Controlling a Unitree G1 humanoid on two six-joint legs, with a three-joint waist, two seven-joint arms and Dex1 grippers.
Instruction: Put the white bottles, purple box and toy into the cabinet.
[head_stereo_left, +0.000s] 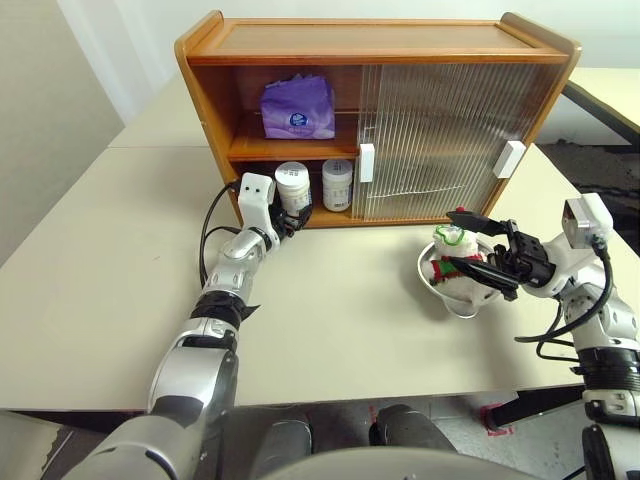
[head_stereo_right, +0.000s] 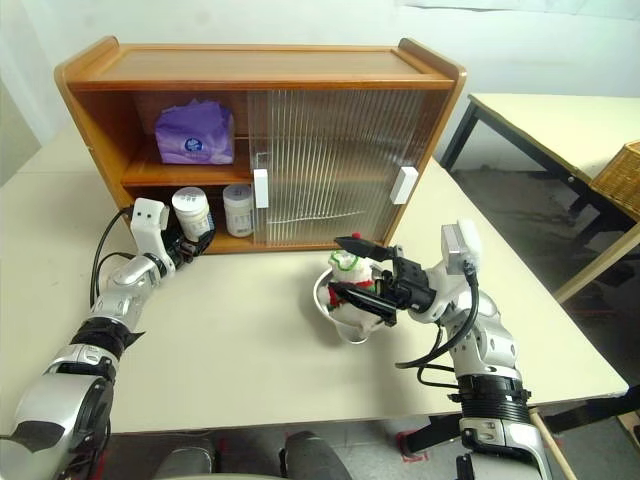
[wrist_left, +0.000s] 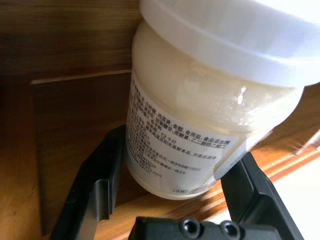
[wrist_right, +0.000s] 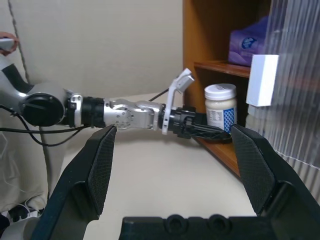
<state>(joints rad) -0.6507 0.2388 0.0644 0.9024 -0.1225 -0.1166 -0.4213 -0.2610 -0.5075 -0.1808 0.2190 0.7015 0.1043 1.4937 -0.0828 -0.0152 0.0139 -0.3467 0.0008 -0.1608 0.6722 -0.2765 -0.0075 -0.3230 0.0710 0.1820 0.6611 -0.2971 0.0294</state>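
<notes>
Glossy white plastic bottle (wrist_left: 200, 115) between left gripper (head_stereo_left: 290, 222) fingers at wooden cabinet (head_stereo_left: 380, 45) ledge; right gripper (head_stereo_left: 470, 245) wide, empty.

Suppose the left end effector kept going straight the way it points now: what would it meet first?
Probably the cabinet's back wall: the left end effector already holds a white bottle at the lower compartment's mouth.
</notes>
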